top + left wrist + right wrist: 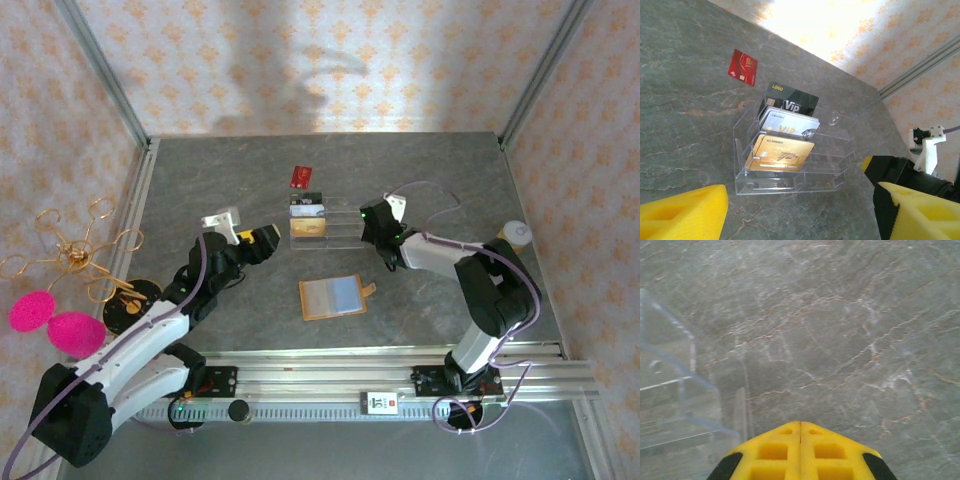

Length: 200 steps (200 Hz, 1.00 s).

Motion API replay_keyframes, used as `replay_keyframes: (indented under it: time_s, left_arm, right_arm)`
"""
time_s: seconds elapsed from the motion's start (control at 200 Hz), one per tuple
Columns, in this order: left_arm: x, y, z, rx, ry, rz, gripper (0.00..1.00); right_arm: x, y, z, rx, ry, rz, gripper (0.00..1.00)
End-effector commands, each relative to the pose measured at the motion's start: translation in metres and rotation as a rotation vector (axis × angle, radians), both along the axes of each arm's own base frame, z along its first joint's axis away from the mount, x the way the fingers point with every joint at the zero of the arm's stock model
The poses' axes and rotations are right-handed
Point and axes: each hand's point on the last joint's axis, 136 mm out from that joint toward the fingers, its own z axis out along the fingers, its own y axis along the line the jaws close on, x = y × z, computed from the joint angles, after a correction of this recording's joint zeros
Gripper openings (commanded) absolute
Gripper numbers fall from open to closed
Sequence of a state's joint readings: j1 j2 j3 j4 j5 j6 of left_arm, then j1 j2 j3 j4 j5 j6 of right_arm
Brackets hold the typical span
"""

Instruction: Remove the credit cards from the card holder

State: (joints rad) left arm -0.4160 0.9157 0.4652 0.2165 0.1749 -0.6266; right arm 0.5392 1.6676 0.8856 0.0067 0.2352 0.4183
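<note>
The left fingers (685,212) are released, their two yellow tips standing wide apart with nothing between them. In the left wrist view they frame a clear acrylic stand (790,184). From above, these fingers hover over the bench (440,170) just at 9 o'clock of the stand.

The right fingers (775,452) are clenched tip to tip, grasping nothing. They point at bare grey stone, and the stand's clear wall is at their 9 o'clock. In the top view the right arm's black wrist sits close at 3 o'clock of the stand.

The stand holds three cards on its steps: a black card (790,100) at the back, a silver card (787,122) in the middle and a gold card (780,155) at the front. A red card (299,177) lies flat on the bench at 12 o'clock of the stand, apart from it.

The card holder (332,297) lies open on the bench at 6 o'clock of the stand, near it but not touching. Its grey-blue sleeves face up and its small tab sticks out at 3 o'clock. Whether any card sits in the sleeves cannot be told.

A gold wire rack (75,255) stands off the bench at 9 o'clock.
</note>
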Motion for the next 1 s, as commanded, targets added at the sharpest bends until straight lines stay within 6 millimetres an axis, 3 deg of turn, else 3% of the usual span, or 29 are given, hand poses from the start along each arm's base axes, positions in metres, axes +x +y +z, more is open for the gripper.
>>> replay_keyframes:
  time_s: [0.0,0.1,0.3,0.365,0.435,0.566,0.781,0.996]
  left_arm:
    - [0.013,0.001,0.019,0.021,-0.042,0.013,0.77]
    - [0.024,-0.005,0.02,0.051,-0.035,-0.001,0.76]
    - [0.075,-0.014,0.031,0.149,0.022,0.01,0.71]
    - [0.087,-0.015,0.044,0.156,0.003,0.008,0.71]
    - [0.093,-0.017,0.057,0.153,-0.022,0.002,0.71]
    - [0.086,-0.025,0.071,0.114,-0.06,-0.049,0.73]
    - [0.058,-0.027,0.062,0.025,-0.066,-0.092,0.76]
    - [0.049,-0.023,0.057,0.02,-0.071,-0.092,0.76]
  right_arm:
    - [-0.003,-0.023,0.01,-0.036,-0.028,-0.065,0.0]
    - [-0.003,-0.022,0.017,-0.012,-0.044,-0.048,0.01]
    - [-0.001,0.012,0.051,0.126,-0.11,0.114,0.32]
    - [0.004,0.027,0.047,0.133,-0.055,0.179,0.42]
    - [0.007,0.042,0.039,0.143,-0.009,0.248,0.47]
    - [0.015,0.047,0.034,0.15,-0.015,0.245,0.5]
    - [0.028,0.049,0.05,0.202,-0.082,0.193,0.51]
    - [0.042,0.039,0.043,0.18,-0.064,0.111,0.46]
